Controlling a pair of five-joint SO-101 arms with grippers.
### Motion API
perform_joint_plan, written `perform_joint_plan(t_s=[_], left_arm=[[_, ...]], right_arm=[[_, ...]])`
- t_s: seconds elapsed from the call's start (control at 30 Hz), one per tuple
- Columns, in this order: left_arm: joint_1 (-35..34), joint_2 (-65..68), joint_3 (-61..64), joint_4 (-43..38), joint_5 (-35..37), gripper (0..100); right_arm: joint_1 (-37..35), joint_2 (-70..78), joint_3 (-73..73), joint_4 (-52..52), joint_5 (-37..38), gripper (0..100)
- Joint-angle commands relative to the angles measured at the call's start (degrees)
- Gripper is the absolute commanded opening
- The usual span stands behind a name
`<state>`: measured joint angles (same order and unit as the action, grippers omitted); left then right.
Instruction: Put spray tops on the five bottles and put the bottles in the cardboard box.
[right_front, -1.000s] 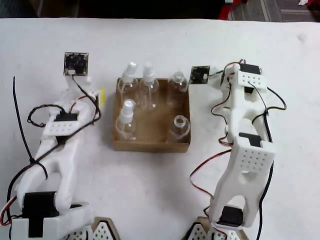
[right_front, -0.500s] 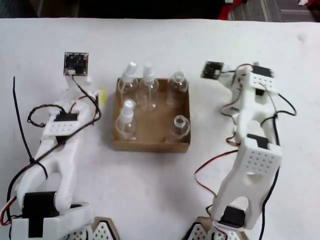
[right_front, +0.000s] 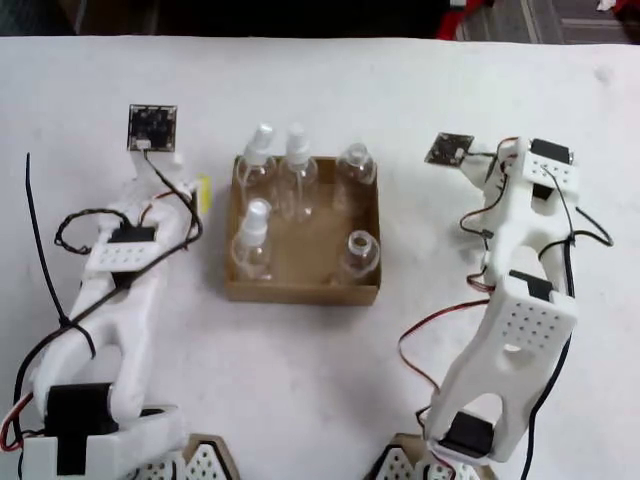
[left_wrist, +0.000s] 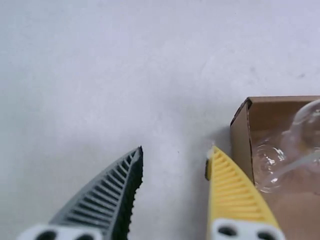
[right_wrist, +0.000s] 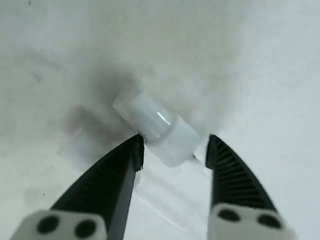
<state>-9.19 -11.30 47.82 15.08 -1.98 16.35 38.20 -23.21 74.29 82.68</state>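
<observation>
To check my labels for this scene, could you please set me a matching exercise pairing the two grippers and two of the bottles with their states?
Things:
1 left gripper
2 right gripper
3 near-left bottle
4 near-right bottle

States:
A open at a loose spray top
B open over bare table beside the box
C wearing a spray top
D bare neck

Pairs: 1-B; 2-A; 3-C; 4-D

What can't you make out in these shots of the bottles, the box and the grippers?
Right wrist view: the white plastic spray top between the open fingers of the right gripper is blurred; contact cannot be told.
Left wrist view: the picture's edge cuts the brown cardboard box; one clear bottle shows in part.
High view: the wrist of the right arm covers its fingertips.
</observation>
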Motion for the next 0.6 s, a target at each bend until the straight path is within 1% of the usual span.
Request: perform_joint_plan(t_s=[0.0,0.23,0.4,0.57], left_arm=[[0.66,-1.54,-0.18,-1.41,-0.62,20],[0.66,-1.54,-0.18,-1.41,-0.62,20],[0.57,-1.54,-0.18,-1.41,-0.62,20],[0.57,-1.54,-0.18,-1.41,-0.62,20]], right_arm=[[-1.19,-4.88,-0.62,0.84,-0.09,25.0],[-4.26,-4.44,-0.7,0.4,0.18,25.1],[-5.41,-1.71,-0.7,-0.4,6.59,25.1],[-5.14,1.54,-0.7,-3.3,6.59,25.1]])
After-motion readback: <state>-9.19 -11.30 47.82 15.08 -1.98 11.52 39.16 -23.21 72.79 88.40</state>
